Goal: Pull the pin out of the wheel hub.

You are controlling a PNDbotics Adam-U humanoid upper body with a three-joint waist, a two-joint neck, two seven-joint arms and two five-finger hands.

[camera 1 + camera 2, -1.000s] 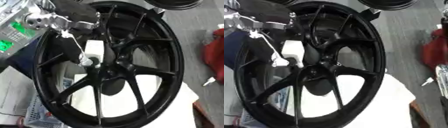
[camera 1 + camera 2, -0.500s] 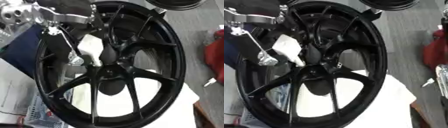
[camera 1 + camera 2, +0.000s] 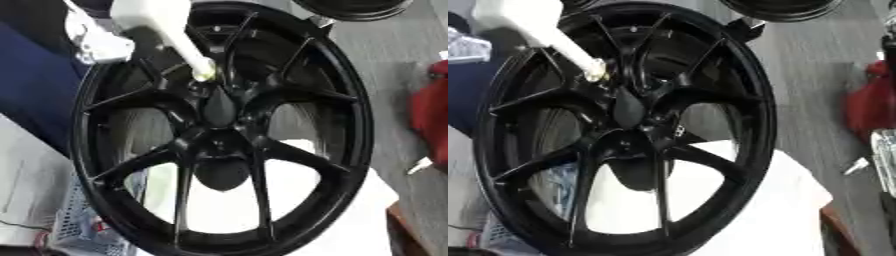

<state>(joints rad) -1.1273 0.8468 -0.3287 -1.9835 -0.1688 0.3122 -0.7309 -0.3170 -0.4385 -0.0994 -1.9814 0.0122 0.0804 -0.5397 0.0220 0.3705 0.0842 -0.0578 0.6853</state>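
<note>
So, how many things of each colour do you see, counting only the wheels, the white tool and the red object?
Black wheels: 3, the big wheel and two more at the top edge
White tool: 1
Red object: 1
Total: 5

White pin [image 3: 166,35] over black wheel [image 3: 223,130]

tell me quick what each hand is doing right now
Left hand: only a silver-white part shows at the upper left beside the white pin; fingers cannot be told.
Right hand: keeping still; only a silver part shows at the right edge.
</note>
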